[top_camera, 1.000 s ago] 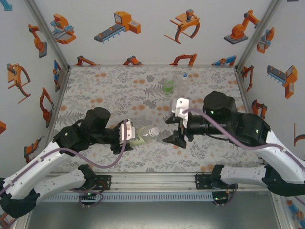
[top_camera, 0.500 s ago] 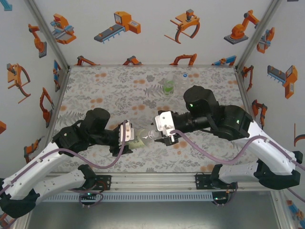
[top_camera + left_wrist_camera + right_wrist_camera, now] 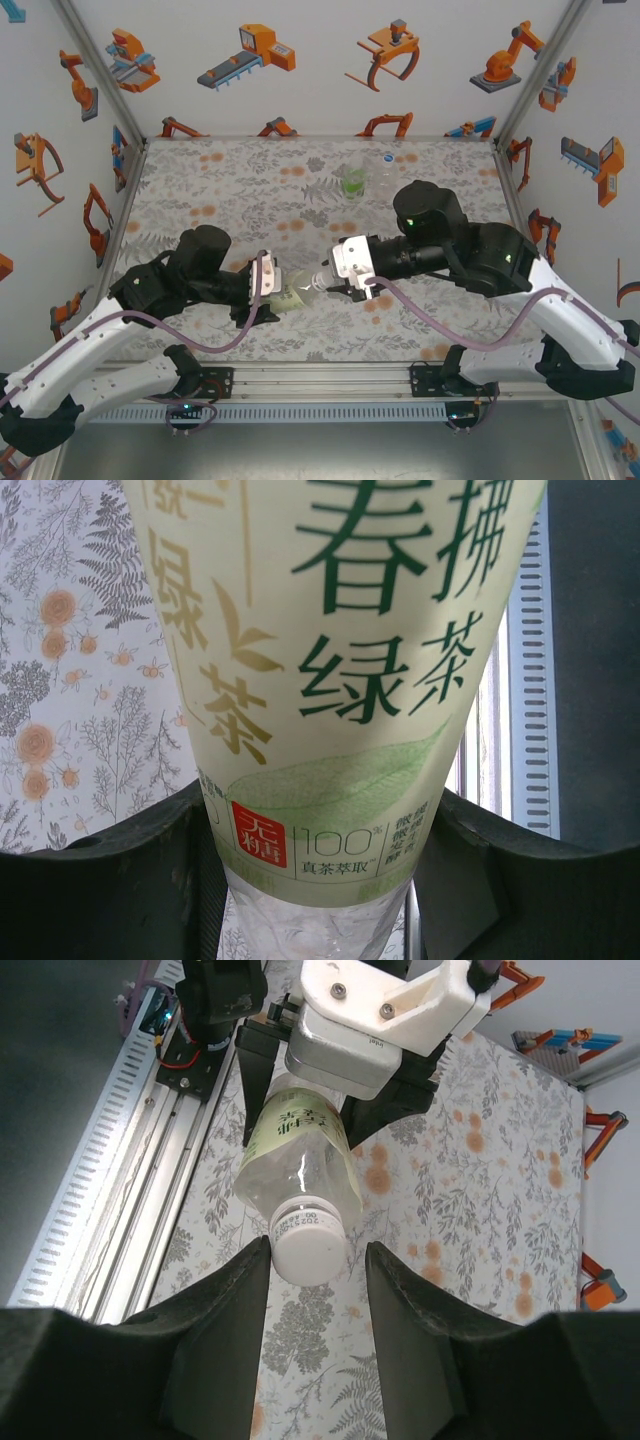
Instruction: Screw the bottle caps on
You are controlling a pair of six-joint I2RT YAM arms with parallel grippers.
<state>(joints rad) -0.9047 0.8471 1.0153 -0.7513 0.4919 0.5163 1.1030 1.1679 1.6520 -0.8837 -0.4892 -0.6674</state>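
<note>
floral-printed tabletop [image 3: 200,190], grey ferns and orange blossoms, lay inside a booth of white walls [image 3: 300,90] stuck with orange robot-arm cartoons, with bare aluminium posts [image 3: 100,70] at the corners and a ribbed metal rail [image 3: 330,380] along the near edge. two black-and-white arms angled inward over it, the left arm [image 3: 90,345] from the lower left and the right arm [image 3: 570,310] from the right, each trailing a purple cable [image 3: 200,347]. near the far edge stood a small clear bottle of bright green liquid [image 3: 352,182] and just beside it a colourless clear bottle [image 3: 384,170], both upright, close to the right arm's elbow but apart from it.

the left gripper [image 3: 272,292] was clamped on a clear plastic bottle with a pale yellow-green label [image 3: 292,296], holding it nearly level above the table's near middle, neck toward the right arm. the right gripper [image 3: 315,1260] stood narrow at that neck, its black fingers [image 3: 220,1320] either side of the small round white screw cap [image 3: 308,1250] on the bottle's mouth. one finger was at the cap's edge, while a sliver of tabletop showed between the cap and the other, so the jaws were not pressed shut on it.

from above, the right gripper's white block [image 3: 352,258] crowded the cap so that the gap could not be made out; the right wrist view looked along the neck and gave it plainly. the left wrist view brought the label [image 3: 340,680] close, green chinese characters, a leaf and a small red square, with dark fingers against both sides of the bottle; from above that print was too small to read.
</note>
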